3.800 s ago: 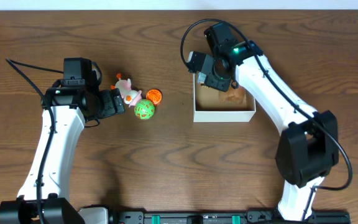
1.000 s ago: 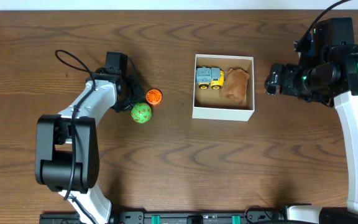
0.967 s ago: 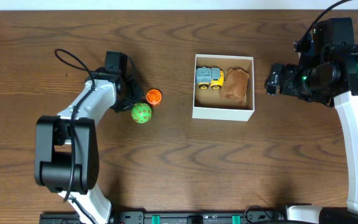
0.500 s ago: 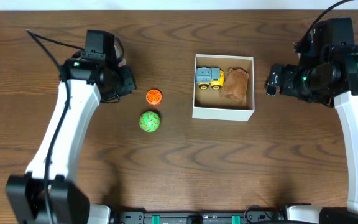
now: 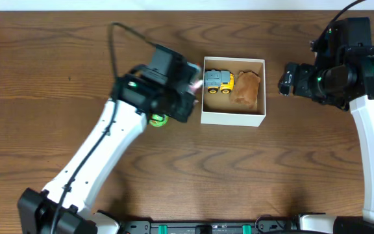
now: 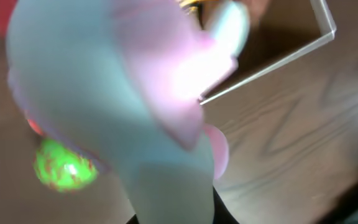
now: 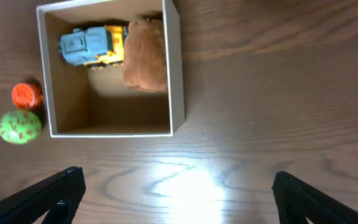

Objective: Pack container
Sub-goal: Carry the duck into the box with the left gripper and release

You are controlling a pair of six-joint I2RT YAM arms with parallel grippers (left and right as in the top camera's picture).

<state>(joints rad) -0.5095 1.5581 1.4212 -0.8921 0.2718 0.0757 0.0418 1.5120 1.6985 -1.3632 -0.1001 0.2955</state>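
Observation:
The container (image 5: 232,119) is a white-walled square box that holds a blue and yellow toy truck (image 5: 217,80) and a brown plush toy (image 5: 247,88). My left gripper (image 5: 192,86) hangs at the box's left wall, shut on a pink and white toy (image 5: 195,82). In the left wrist view that toy (image 6: 135,93) is blurred, fills most of the picture and hides the fingers. The container rim (image 6: 272,55) shows behind it. A green ball (image 5: 156,119) peeks out from under the left arm. My right gripper (image 7: 182,199) stands open and holds nothing, to the right of the box.
The right wrist view shows an orange ball (image 7: 27,95) and the green ball (image 7: 19,126) on the wood, left of the container wall (image 7: 174,74). In the overhead view the left arm covers the orange ball. Bare table lies between the right gripper's fingers (image 7: 61,193).
My left arm has swung right from the balls to the container's left wall, carrying the pink and white toy. The right arm has risen and moved right, and its gripper has opened.

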